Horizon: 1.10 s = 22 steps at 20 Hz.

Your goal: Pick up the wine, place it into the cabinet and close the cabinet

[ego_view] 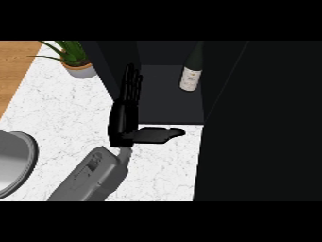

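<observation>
**Student:** What does the hand in the middle of the head view show?

**Instructor:** The left hand [125, 111], on its grey forearm [93, 175] rising from the lower edge. Its fingers [131, 80] are straight and held side by side, pointing away from the robot; the thumb [160, 133] sticks out sideways to the right. Nothing is held. The fingers lie over the cabinet's left side wall in the view; whether they touch it cannot be told.

**Student:** And where is the wine?

**Instructor:** The wine bottle [191, 71] stands upright inside the cabinet [170, 101], ahead of the thumb and to the right of the fingertips, well apart from the hand. Its pale label faces the viewer. It rests on the dark cabinet floor, near the right wall.

**Student:** What lies on the other side of the hand?

**Instructor:** To the left of the fingers, a potted plant [76, 61] sits on the white marble counter [59, 113]. Left of the forearm, a grey rounded object [3, 163] is cut by the view's edge. To the right of the thumb, a large dark panel [268, 123] fills the view. The right hand does not show.
</observation>
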Each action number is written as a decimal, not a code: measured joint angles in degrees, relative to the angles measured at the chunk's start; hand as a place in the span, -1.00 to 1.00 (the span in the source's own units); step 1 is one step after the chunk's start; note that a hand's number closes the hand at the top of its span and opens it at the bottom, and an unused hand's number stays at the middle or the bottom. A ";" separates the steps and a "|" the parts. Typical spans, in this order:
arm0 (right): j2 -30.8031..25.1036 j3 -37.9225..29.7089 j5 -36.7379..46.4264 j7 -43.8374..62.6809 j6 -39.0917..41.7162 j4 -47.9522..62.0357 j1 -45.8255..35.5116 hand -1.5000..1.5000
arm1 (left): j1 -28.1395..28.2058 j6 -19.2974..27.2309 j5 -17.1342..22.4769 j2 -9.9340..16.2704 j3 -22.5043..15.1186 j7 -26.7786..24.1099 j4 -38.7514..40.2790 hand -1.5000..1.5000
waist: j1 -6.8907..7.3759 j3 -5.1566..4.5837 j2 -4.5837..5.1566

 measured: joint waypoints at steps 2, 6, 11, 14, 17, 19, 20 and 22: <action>0.27 1.20 0.19 0.31 -0.48 0.02 -0.18 -1.00 | 3.86 1.27 -1.20 0.06 -1.90 0.01 -4.19 -1.00 | -0.21 -0.01 0.10; -0.64 0.57 0.17 0.62 -0.20 -0.17 -0.27 -1.00 | 10.54 2.98 -3.09 1.51 -4.88 0.48 -12.71 -1.00 | -0.49 0.00 0.22; -4.14 2.10 0.20 1.89 3.52 0.05 0.08 1.00 | 18.19 3.44 -4.91 3.88 -7.35 -0.37 -20.18 -1.00 | -0.62 0.03 0.32; -6.75 5.48 0.01 2.91 7.14 0.11 0.75 1.00 | 22.24 3.67 -5.48 6.25 -7.88 -0.69 -23.99 -1.00 | -0.46 0.00 0.29; -7.74 9.52 -0.21 3.47 8.99 -0.01 2.25 1.00 | 25.99 3.57 -5.76 9.32 -7.87 -0.55 -28.57 -1.00 | -0.42 -0.03 0.22; -8.45 10.11 -0.45 3.66 9.83 -0.21 2.22 1.00 | 28.18 3.12 -5.80 10.63 -7.62 -1.22 -30.31 -1.00 | -0.39 -0.06 0.27; -8.70 10.36 -0.49 3.76 10.12 -0.24 1.97 1.00 | 29.41 2.57 -5.55 11.89 -7.15 -1.29 -31.42 -1.00 | -0.30 -0.07 0.28; -8.97 11.00 -0.50 4.05 10.34 -0.28 1.72 1.00 | 32.10 1.89 -5.36 14.38 -6.66 -1.34 -34.30 -1.00 | -0.13 -0.11 0.22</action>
